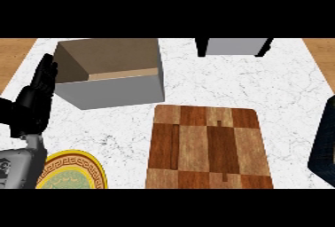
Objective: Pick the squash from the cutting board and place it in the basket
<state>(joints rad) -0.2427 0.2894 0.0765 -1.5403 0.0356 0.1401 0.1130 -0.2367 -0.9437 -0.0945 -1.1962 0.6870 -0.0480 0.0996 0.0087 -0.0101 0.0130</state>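
Left hand [36, 95] rests with fingers straight at the table's [262, 84] left edge; my right hand [325, 142] is out of view. No squash shows on the cutting board [209, 148]. For placing, I should lower it well inside the dark blue basket [111, 77] at the right edge, avoiding its wall; the yellow plate [72, 173] lies clear.

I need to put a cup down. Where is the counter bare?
Bare marble lies right of the grey box, between it and the dark object at the right edge, above the cutting board. It is crowded at lower left: left hand, yellow-rimmed plate.
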